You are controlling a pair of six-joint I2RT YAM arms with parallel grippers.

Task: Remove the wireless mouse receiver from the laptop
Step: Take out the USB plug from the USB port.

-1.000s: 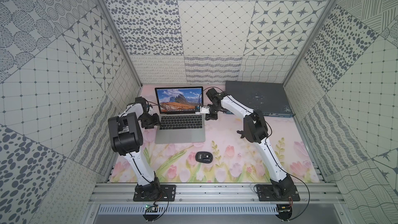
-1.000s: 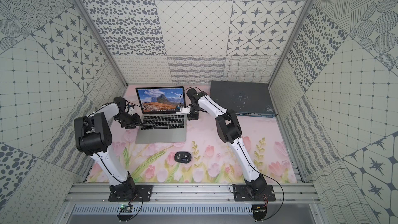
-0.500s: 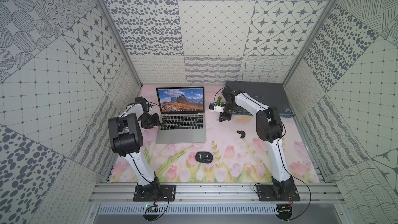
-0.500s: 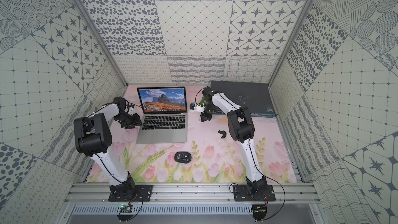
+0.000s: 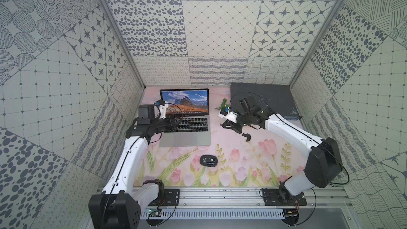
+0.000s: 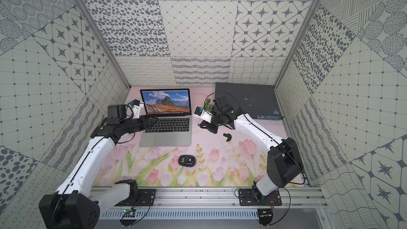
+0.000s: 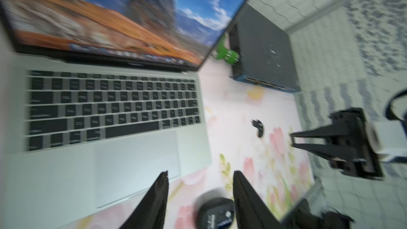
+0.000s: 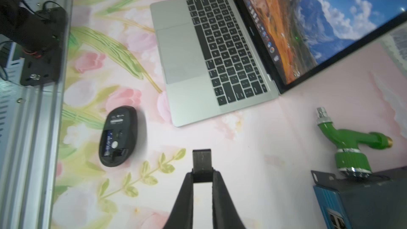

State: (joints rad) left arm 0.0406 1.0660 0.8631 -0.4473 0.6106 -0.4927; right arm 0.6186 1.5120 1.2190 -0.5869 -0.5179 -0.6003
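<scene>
Extraction is looking finished; the wireless mouse receiver (image 8: 201,159) is sitting pinched by its black cap between the tips of the right gripper (image 8: 202,176), with its plug end pointing out free above the flowered mat (image 8: 264,128); a second ago this gripper was pressing in at the right edge of the laptop (image 5: 185,138), and now it is hanging well clear of that edge, between the laptop and the dark-grey switch box (image 5: 264,98), near the green gadget (image 8: 348,148); in the right wrist view the laptop's right side is showing nothing plugged in, so what is remaining is probably only setting the receiver down; the left gripper (image 7: 199,186) is standing with its fingers apart and holding nothing; it was sitting at the laptop's left edge and is now reaching in over the left of the keyboard, its wrist picture smearing with motion; a small black hooked piece (image 5: 247,137) is lying on the mat near the right gripper, uncovered since that arm swung off, and I am not able to tell what it is; the black mouse (image 5: 208,161) is lying belly up, well apart
</scene>
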